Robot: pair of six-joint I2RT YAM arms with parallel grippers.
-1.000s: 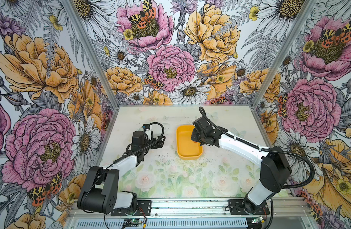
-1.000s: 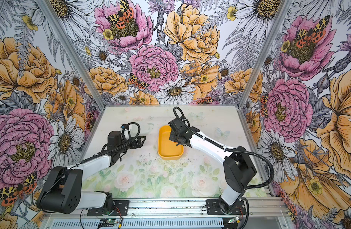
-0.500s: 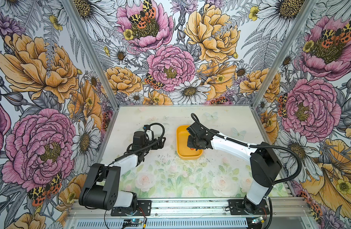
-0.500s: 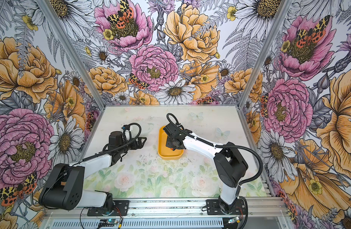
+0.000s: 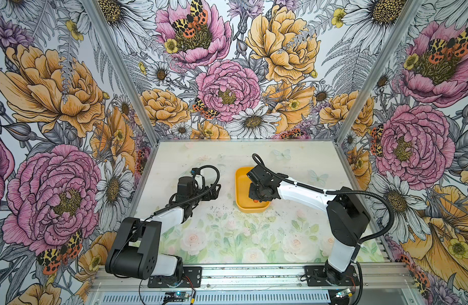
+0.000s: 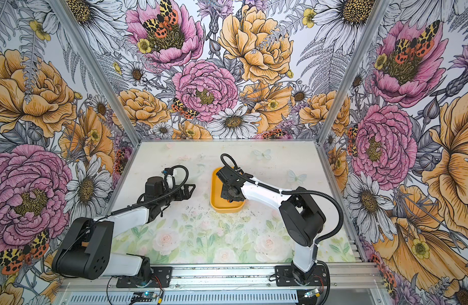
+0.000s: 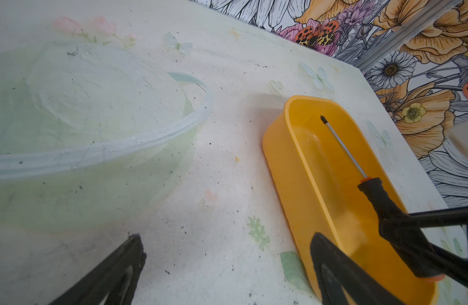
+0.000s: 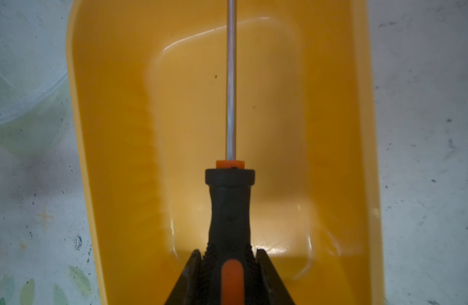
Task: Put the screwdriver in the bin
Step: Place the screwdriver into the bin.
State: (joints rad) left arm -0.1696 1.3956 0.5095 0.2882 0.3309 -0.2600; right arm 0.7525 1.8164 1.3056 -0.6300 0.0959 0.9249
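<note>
Both top views: right end effector (image 5: 257, 197) poised over the bin (image 5: 240, 175), its jaws hidden under the wrist, only the orange butt of the screwdriver (image 5: 256, 201) showing; left end effector (image 5: 211, 190) sits beside the bin, not touching it. Left wrist view: left jaws spread wide and empty; the shaft runs along the bin's length, inside its walls. Right wrist view: jaws clamped on the black handle; tip cut off, contact with the bin floor unclear. Best release: lower gently, keep the shaft parallel to the long walls, then open.

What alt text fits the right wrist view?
The right gripper is shut on the black handle of the screwdriver, whose metal shaft points away over the inside of the yellow bin. A pale round print shows at the picture's edge, on the speckled table.
</note>
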